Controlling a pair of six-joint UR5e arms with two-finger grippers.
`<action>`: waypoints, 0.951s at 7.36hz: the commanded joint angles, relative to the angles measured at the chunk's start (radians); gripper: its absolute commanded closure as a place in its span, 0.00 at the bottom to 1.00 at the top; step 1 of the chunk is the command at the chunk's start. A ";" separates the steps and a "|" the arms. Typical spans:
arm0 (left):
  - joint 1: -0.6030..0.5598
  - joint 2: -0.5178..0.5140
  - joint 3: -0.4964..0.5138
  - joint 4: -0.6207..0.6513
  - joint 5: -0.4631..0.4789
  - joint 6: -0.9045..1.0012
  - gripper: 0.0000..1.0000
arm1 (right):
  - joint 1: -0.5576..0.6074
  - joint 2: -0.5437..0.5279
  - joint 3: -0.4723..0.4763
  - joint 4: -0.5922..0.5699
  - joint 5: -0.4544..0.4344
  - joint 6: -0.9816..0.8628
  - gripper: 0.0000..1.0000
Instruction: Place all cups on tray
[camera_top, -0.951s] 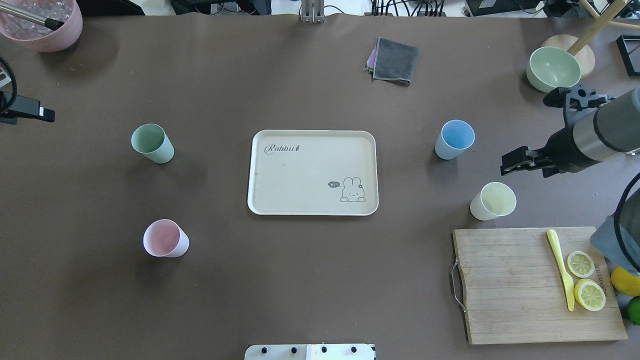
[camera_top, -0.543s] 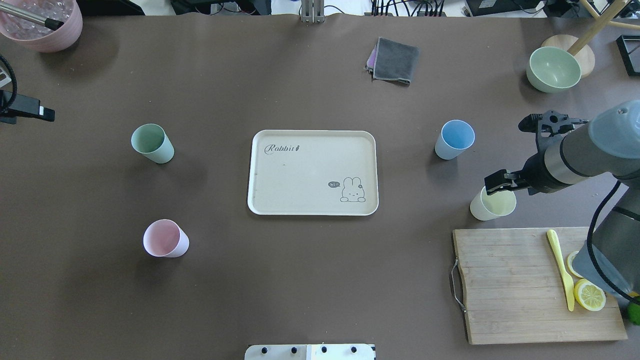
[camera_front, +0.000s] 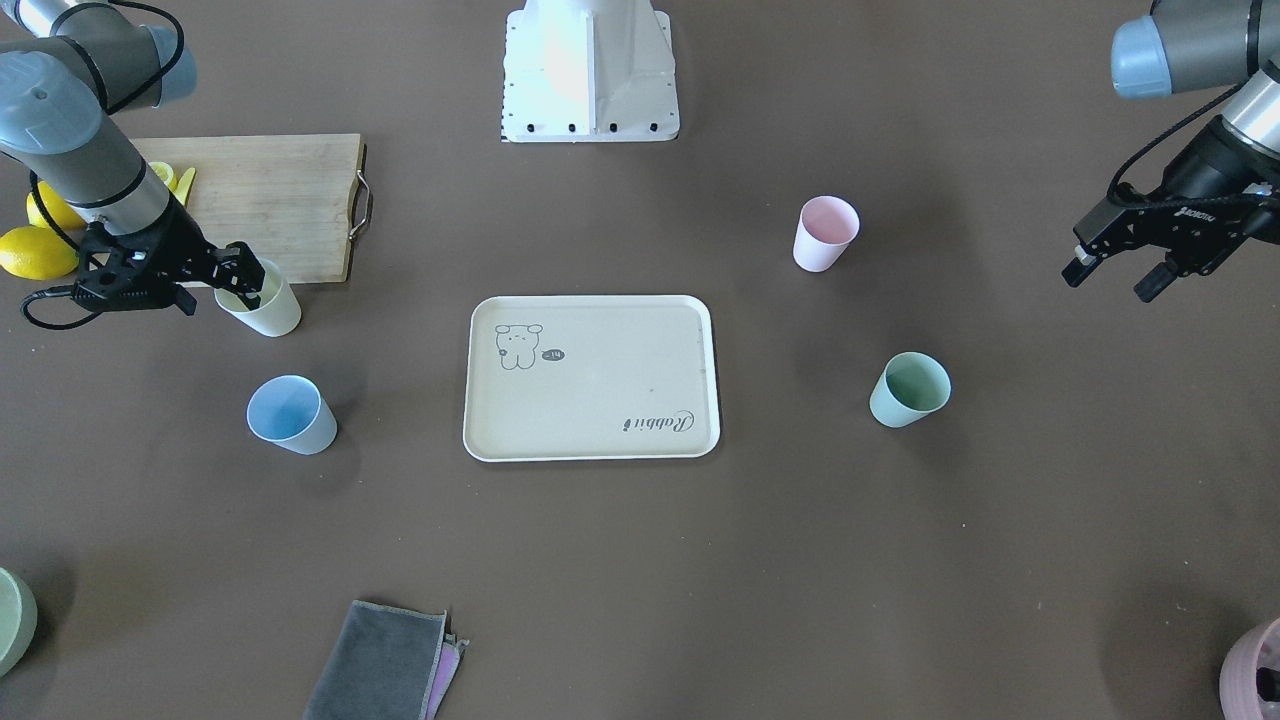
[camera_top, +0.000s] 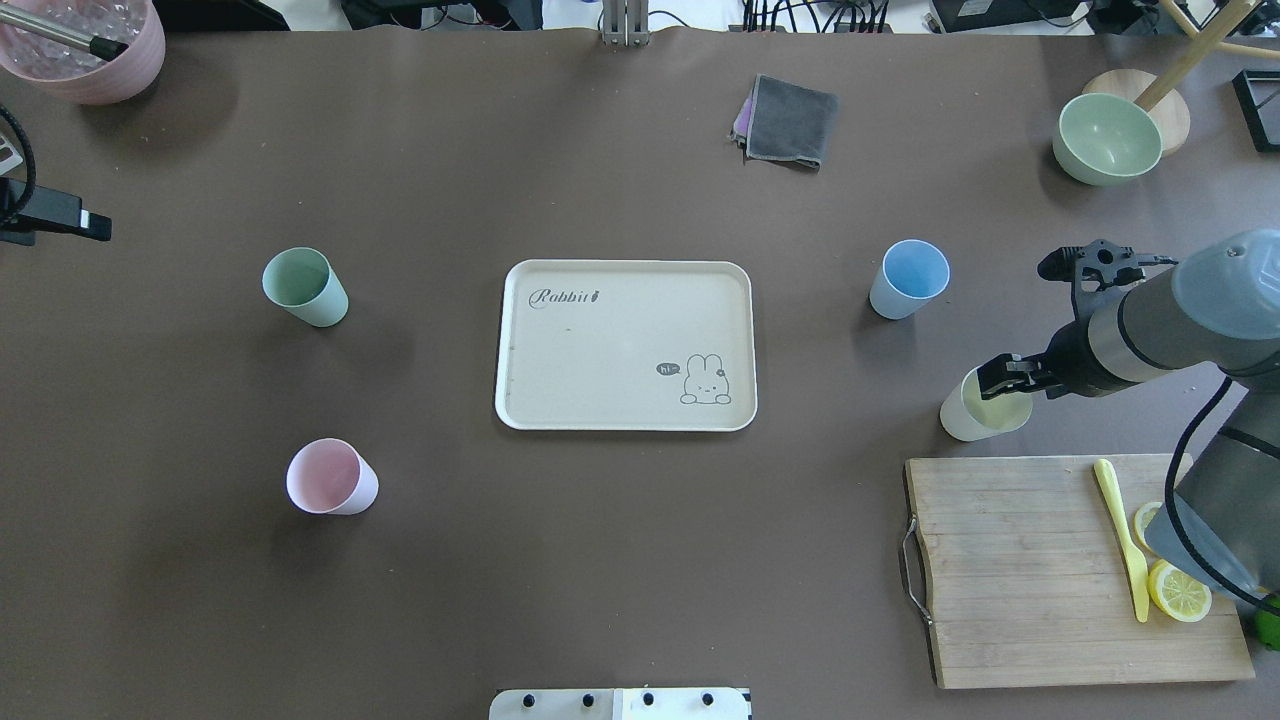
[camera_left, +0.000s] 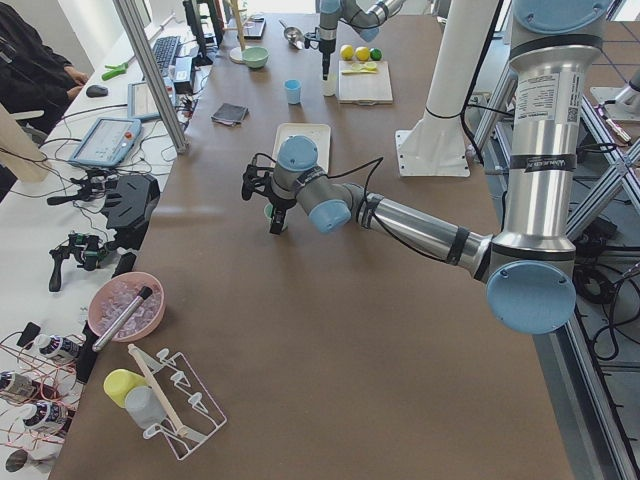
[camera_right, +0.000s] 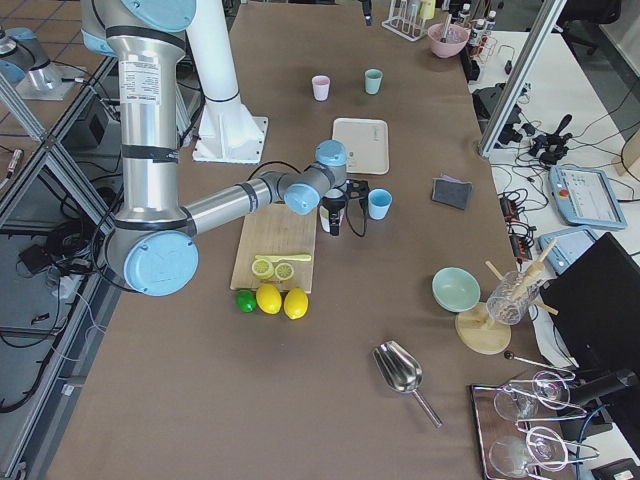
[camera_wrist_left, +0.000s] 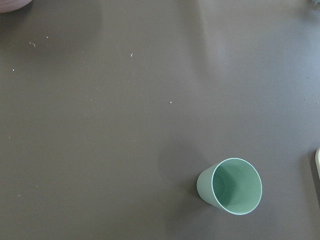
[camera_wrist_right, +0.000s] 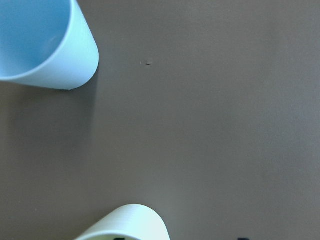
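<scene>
The cream tray (camera_top: 600, 345) lies empty at the table's middle. The pale yellow cup (camera_top: 962, 420) stands upright right of it, near the cutting board. My right gripper (camera_top: 997, 384) is open and low over this cup's rim, its jaws astride the cup wall (camera_front: 238, 280). The light blue cup (camera_top: 910, 278) stands a little farther back. The mint green cup (camera_top: 303, 287) and the pale pink cup (camera_top: 330, 477) stand left of the tray. My left gripper (camera_front: 1110, 278) is open and empty, far out at the table's left edge, apart from the green cup (camera_wrist_left: 231, 186).
A wooden cutting board (camera_top: 1030, 590) with lemon slices and a yellow knife lies at the front right. A pale green bowl (camera_top: 1107, 138) stands at the back right, a grey cloth (camera_top: 790, 120) at the back middle, a mauve pot (camera_top: 90, 50) at the back left.
My right gripper has moved from beside the blue cup toward the front and down onto the yellow cup's rim. The left arm and all cups have stayed put.
</scene>
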 joint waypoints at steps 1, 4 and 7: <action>0.000 -0.005 0.004 0.000 -0.003 0.000 0.02 | -0.005 0.004 0.004 0.040 0.000 0.001 1.00; 0.000 -0.014 0.007 0.000 -0.004 0.000 0.02 | -0.011 0.027 0.013 0.031 0.021 0.001 1.00; 0.001 -0.011 0.001 0.002 0.003 -0.006 0.02 | 0.053 0.226 0.083 -0.198 0.130 0.074 1.00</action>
